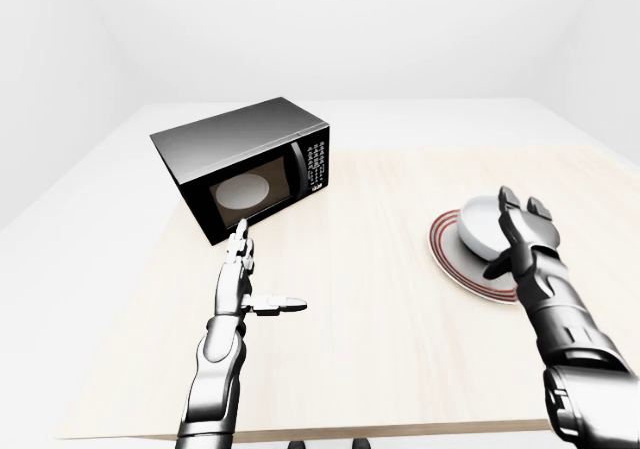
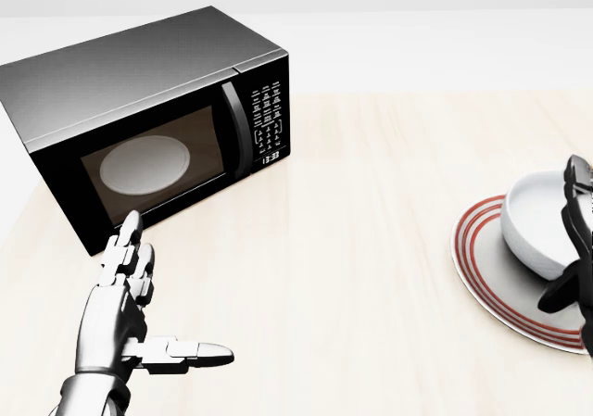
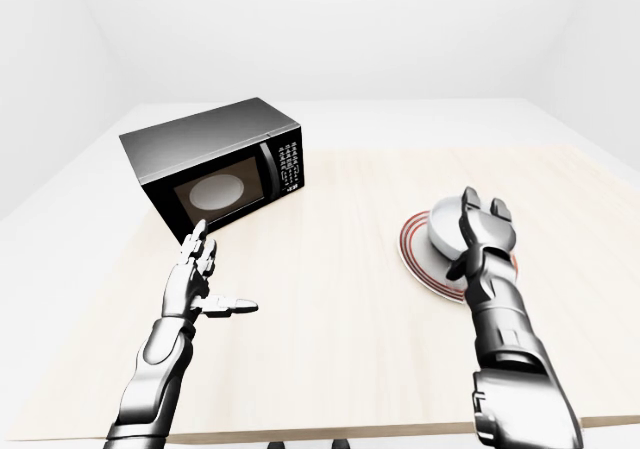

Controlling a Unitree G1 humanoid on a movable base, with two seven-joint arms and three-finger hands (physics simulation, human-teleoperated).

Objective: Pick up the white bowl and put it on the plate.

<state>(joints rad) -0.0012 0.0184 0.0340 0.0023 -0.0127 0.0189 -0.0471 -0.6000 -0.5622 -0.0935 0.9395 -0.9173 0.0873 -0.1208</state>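
Bowl (image 2: 538, 231) on plate (image 2: 491, 272), R robot hand (image 1: 520, 237) open beside it

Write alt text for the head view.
A white bowl sits on a red-ringed plate at the right, the robot's right hand against it. At upper left stands a closed black microwave; the left hand hovers open over the table.

Both arms are glossy silver-grey metal with segmented casings; each five-fingered hand, left hand (image 2: 125, 309) and right hand (image 1: 520, 234), has jointed finger links.
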